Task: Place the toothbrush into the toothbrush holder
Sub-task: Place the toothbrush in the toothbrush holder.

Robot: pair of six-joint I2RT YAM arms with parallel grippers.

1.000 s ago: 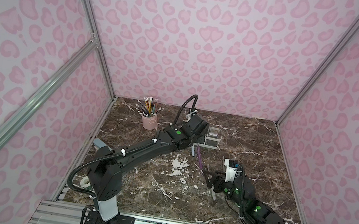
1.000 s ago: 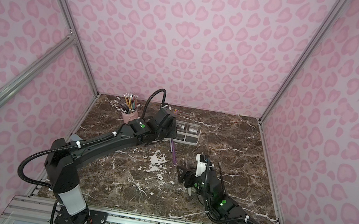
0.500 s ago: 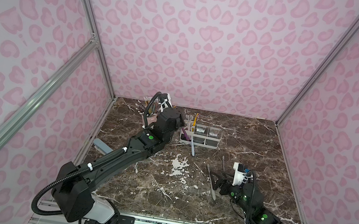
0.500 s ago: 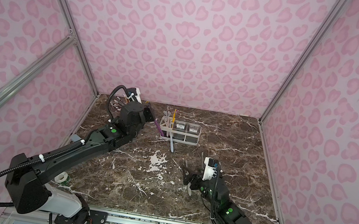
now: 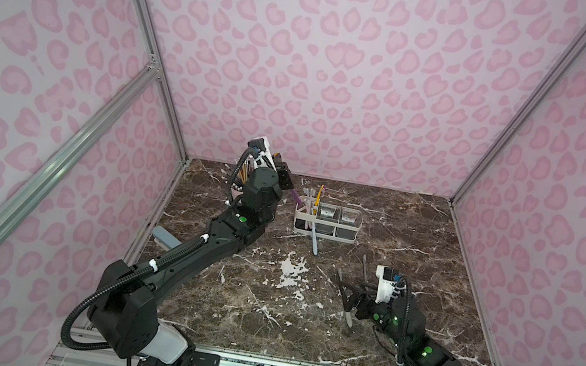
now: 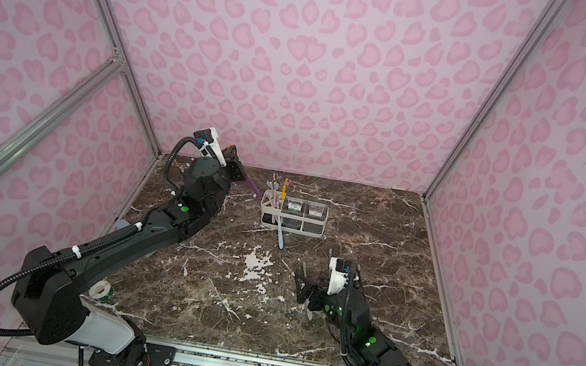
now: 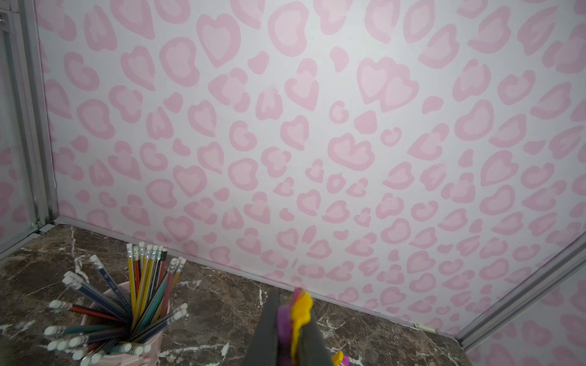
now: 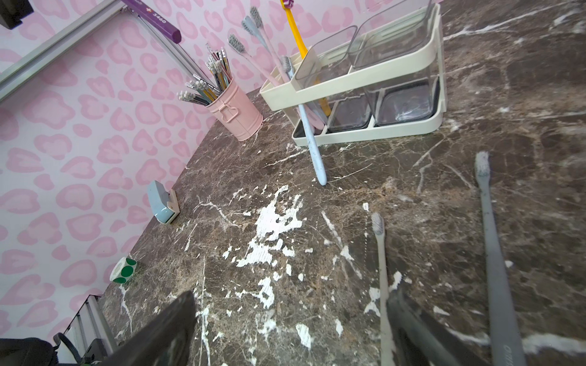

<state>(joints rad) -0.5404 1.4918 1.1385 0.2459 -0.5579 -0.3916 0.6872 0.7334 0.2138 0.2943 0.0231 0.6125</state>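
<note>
My left gripper is raised at the back left, to the right of the pencil cup, shut on a purple toothbrush with yellow bristles. Its handle slants down toward the white toothbrush holder, ending just left of the slot end. That holder has yellow and pink brushes in its slots. A pale blue toothbrush leans out of it onto the table. My right gripper sits low at the front right, open and holding nothing. One grey toothbrush lies on the table below it, another grey one beside it.
A pink cup of pencils stands left of the holder, mostly hidden behind my left arm in both top views. A small blue-grey block lies by the left wall. A roll of green stickers sits near the front left.
My left arm swung from the table's middle up to the back left, carrying the purple toothbrush. The right gripper drew back a little and opened wider.
</note>
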